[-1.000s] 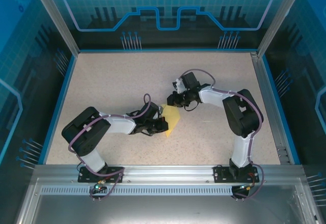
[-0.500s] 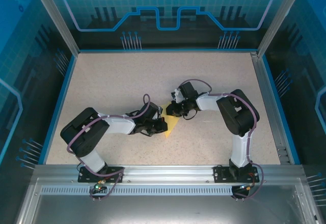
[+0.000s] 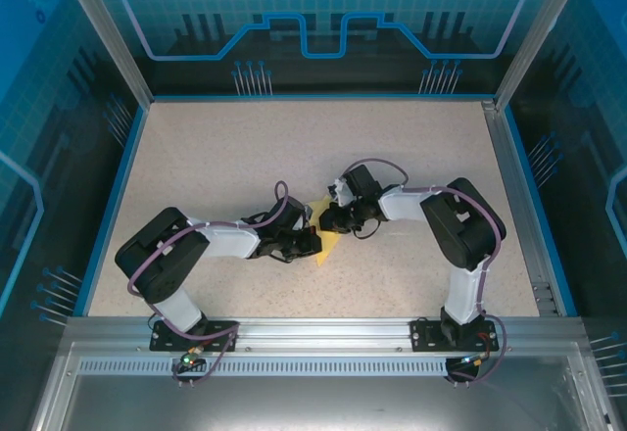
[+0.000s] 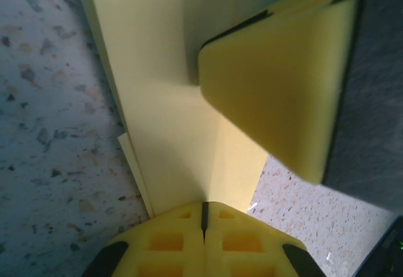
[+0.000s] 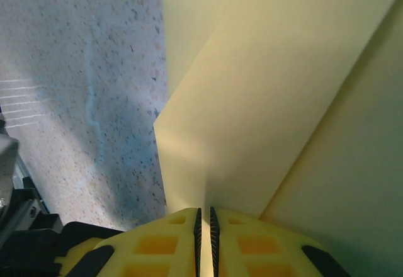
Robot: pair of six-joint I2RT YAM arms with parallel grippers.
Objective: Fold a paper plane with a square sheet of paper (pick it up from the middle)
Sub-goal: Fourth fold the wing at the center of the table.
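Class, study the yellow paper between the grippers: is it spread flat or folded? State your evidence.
Folded. The paper shows overlapping layers and a crease in both wrist views, pinched by the left gripper, with the right gripper slightly open at it.

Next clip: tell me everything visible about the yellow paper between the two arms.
The paper is thin, plain and pale yellow, folded into overlapping layers with straight creases. One lower edge peeks out beneath another. From above it is a small wedge near the middle of the speckled table. The left gripper is shut on it and the right gripper is slightly open at it, from opposite sides, close together. Whether it touches the table cannot be told.
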